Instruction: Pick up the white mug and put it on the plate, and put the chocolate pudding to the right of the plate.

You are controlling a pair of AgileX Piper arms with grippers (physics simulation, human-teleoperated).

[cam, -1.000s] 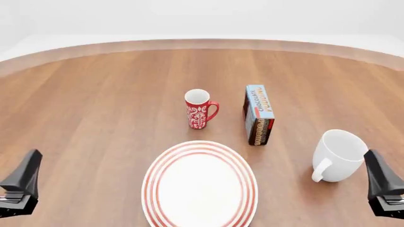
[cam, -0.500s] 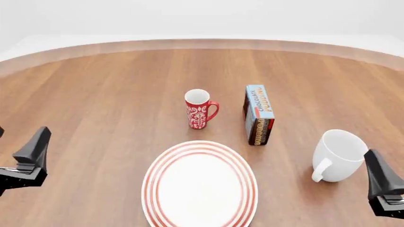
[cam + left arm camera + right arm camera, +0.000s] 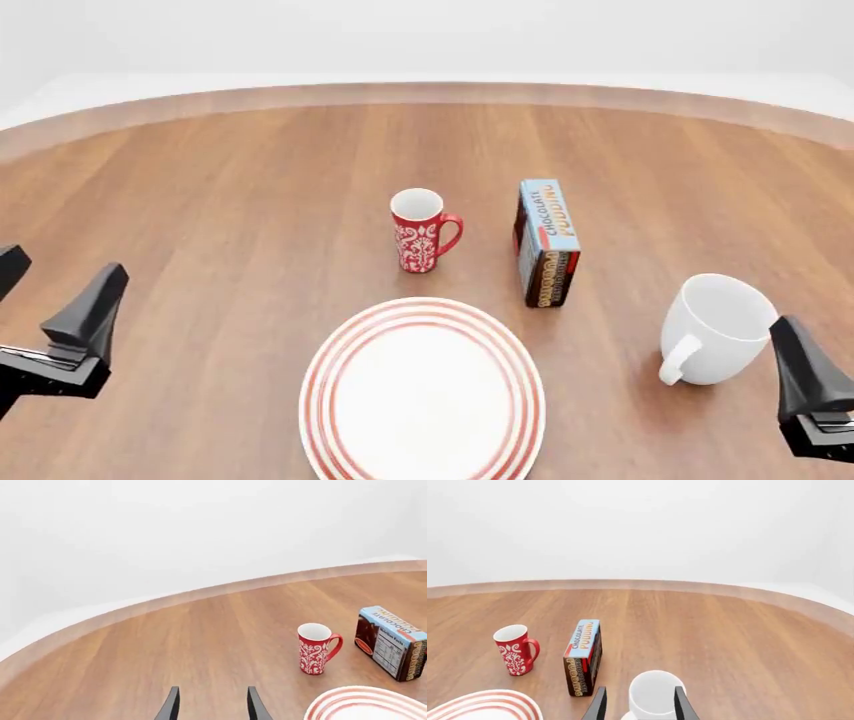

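Left gripper (image 3: 47, 290) farther in; two mugs, one plate (image 3: 422, 390).

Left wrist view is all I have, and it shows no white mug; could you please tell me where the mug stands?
Observer: The white mug stands upright on the right of the table, to the right of the chocolate pudding and apart from it.
Operator: Thank you. Is the right gripper on it?
Observer: No. In the right wrist view the right gripper is open, with the mug just ahead of its fingers and not gripped.
Operator: Which way does the handle point?
Observer: The handle points back toward the arms' side, a little to the left.
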